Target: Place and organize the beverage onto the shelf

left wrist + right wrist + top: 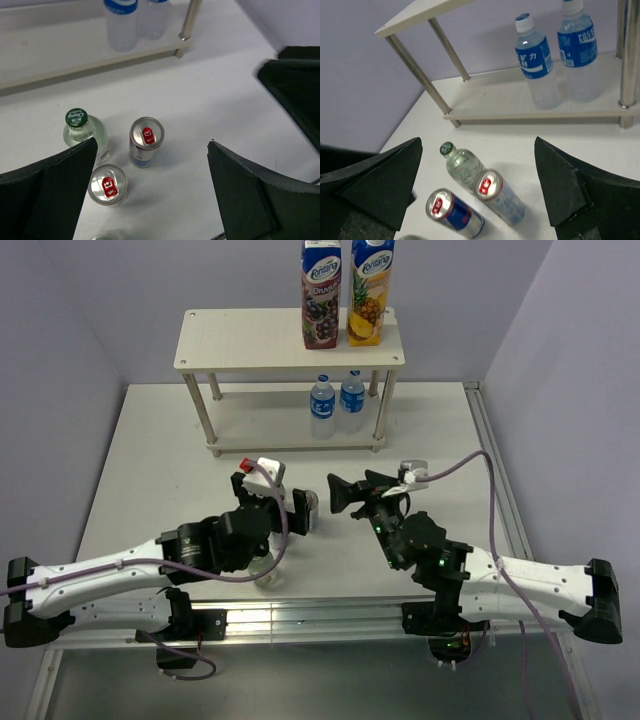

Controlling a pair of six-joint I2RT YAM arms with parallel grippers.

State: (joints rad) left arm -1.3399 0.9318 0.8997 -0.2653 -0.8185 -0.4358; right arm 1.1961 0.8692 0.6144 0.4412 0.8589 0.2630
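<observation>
The shelf point(250, 340) stands at the back. Two blue-capped water bottles point(322, 405) point(351, 395) stand on its lower board, also in the right wrist view point(535, 60) point(577, 45). On the table in front stand a green-capped glass bottle point(80, 127), two cans point(146, 140) point(107, 184) and the edge of another glass bottle point(107, 236). My left gripper point(152, 150) is open and empty above them. My right gripper point(477, 150) is open and empty, looking at the same bottle point(460, 162) and cans point(497, 195) point(452, 212). In the top view my left arm hides most of them.
Two tall juice cartons point(322, 295) point(368, 290) stand on the shelf's top board at the right. The two grippers point(275, 502) point(355, 490) are close together mid-table. A metal rail point(300, 615) runs along the near edge.
</observation>
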